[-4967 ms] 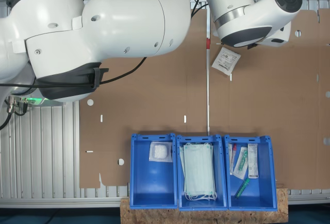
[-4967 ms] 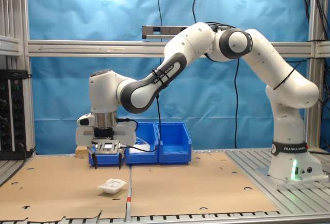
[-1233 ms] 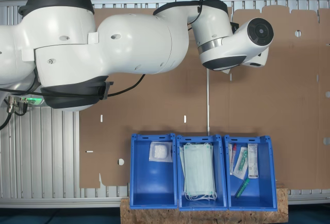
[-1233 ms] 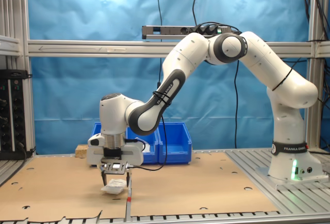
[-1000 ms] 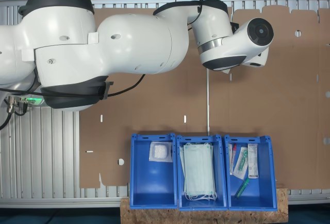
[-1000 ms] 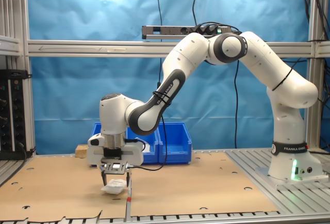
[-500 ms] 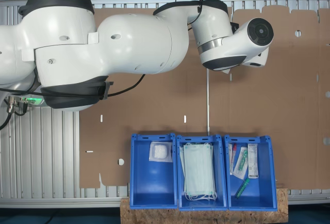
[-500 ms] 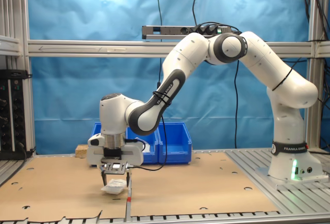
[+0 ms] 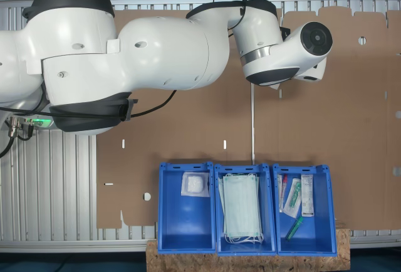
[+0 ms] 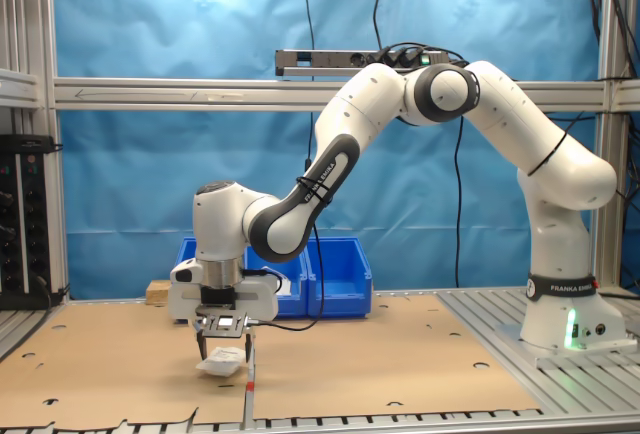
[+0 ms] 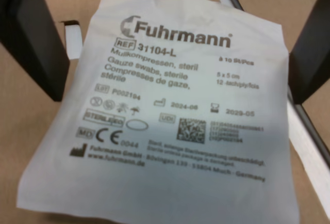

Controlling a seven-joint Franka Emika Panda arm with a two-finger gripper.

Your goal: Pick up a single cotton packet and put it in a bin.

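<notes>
Low over the cardboard-covered counter (image 10: 400, 354), the end effector (image 10: 223, 345) is hanging with its two dark fingers (image 11: 31, 33) spread apart, one on each side of the packet (image 10: 221, 361). In the wrist view the packet (image 11: 170, 121) is lying flat on the cardboard between the fingers, printed face up, and the fingers are standing clear of its edges, so nothing is being gripped. In the second exterior view the fingertips are reaching down to about the level of the packet, which is resting just beside a seam between two cardboard sheets.

In the first exterior view the arm (image 9: 156, 46) is stretching across the counter, its wrist covering the packet. Three blue bins are sitting in a row well apart from the packet, along the counter's edge toward the first exterior view's bottom. The bin (image 9: 186, 234) at the first exterior view's left is holding a clear-wrapped wad of cotton (image 9: 195, 185); the middle one is holding pale-green masks (image 9: 241, 208); the third is holding syringes and sachets (image 9: 294, 200).
</notes>
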